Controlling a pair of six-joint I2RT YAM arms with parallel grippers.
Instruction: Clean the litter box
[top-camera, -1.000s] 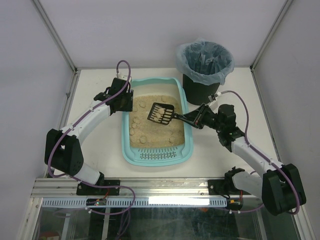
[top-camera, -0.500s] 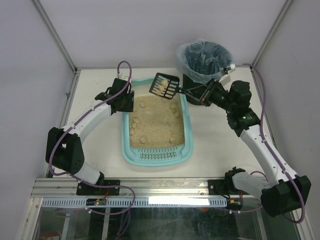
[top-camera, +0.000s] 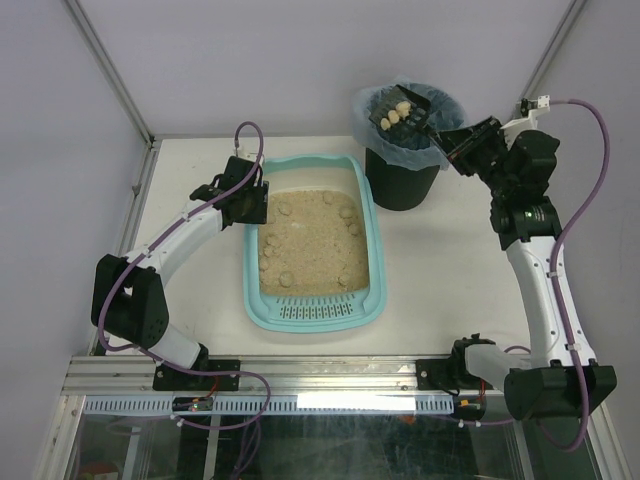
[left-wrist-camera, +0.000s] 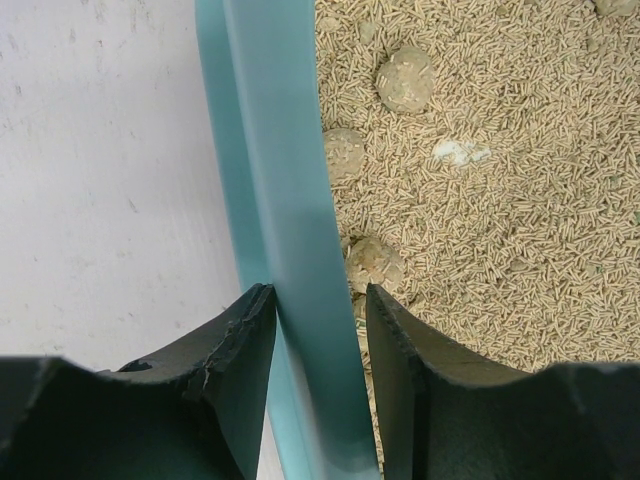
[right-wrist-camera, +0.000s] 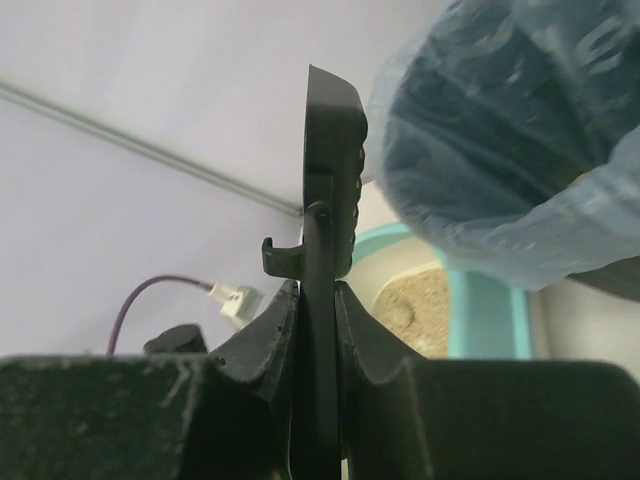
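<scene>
White table (top-camera: 440, 260) w/ pale walls (top-camera: 300, 60) — alu frame posts (top-camera: 110, 70).

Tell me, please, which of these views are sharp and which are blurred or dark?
Top view: evenly lit and sharp, with only soft shadows around the litter box. Left wrist view: the litter is crisp, the near fingers dark. Right wrist view: the scoop shows as a dark edge-on silhouette, and the bin bag is blurred.
</scene>
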